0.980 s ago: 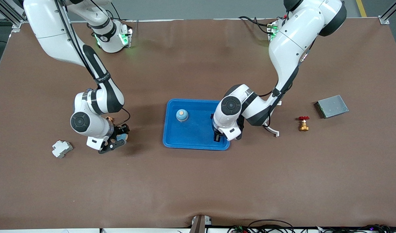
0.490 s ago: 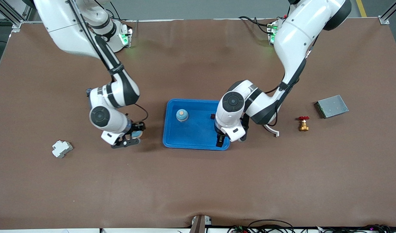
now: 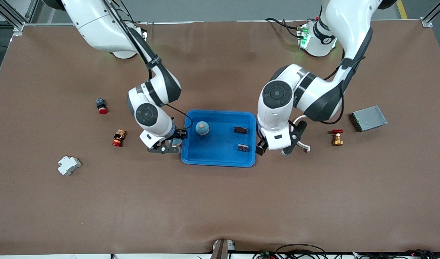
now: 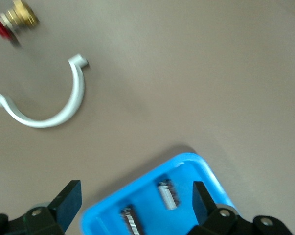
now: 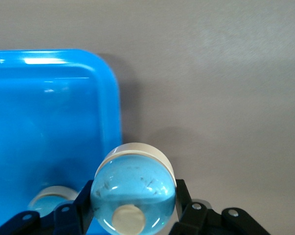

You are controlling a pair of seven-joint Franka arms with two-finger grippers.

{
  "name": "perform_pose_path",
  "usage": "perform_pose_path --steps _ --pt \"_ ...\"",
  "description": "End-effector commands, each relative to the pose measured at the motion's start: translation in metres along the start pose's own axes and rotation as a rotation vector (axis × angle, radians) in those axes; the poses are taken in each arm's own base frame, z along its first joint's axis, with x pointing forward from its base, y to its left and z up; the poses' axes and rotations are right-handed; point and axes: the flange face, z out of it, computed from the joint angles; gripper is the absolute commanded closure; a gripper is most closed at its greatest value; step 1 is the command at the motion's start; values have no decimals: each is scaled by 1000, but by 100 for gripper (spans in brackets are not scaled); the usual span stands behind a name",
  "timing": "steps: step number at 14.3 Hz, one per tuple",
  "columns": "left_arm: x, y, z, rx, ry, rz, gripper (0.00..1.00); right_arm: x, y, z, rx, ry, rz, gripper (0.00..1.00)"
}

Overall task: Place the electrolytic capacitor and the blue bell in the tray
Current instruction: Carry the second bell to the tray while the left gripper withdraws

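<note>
- Holding a blue bell (image 5: 133, 193) between its fingers, the right end effector (image 3: 169, 144) hangs just over the table beside the tray's (image 3: 220, 158) rim toward the right arm's end; in the right wrist view the dome sits against that rounded rim, not yet inside.
- The tray lies mid-table, about halfway between the base edge and the front camera's edge.
- Inside it stand a second bell (image 3: 202, 128) and two small dark components (image 3: 240, 129), (image 3: 243, 147); I cannot tell which is the electrolytic capacitor.
- The left end effector (image 3: 274, 149) hangs spread wide and empty over the tray's rim toward the left arm's end.
- Just beside that rim lies a white curved clip (image 4: 49, 100), then a brass valve (image 3: 337, 137), and a grey metal box (image 3: 369, 118) farther toward that table end.
- Toward the right arm's end lie two red-capped buttons (image 3: 101, 105), (image 3: 118, 138) and a white breaker (image 3: 68, 165).
- The table's broad strip along the camera edge carries nothing visible.
</note>
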Motion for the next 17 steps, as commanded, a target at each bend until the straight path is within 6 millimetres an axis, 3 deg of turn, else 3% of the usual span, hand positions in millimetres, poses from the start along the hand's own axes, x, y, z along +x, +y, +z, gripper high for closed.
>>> perform_pose_path --steps 1,4,7,10,12,14,17 --pt "32 -25 -36 24 36 135 0 -2 -22 -6 12 15 86 84" --pt "62 -48 -64 52 24 282 0 -2 -43 -5 22 24 168 84" --pt "100 -72 -98 16 9 338 0 3 -48 -3 31 30 195 84" --pt "136 -98 -120 30 21 448 0 10 -55 -3 42 38 198 84" --pt "141 -107 -137 6 27 472 0 15 -64 -6 53 45 201 84" --pt "163 -119 -142 -8 17 434 0 17 -69 -2 56 46 202 84" --pt "184 -128 -147 -16 23 578 0 14 -76 10 51 30 191 84"
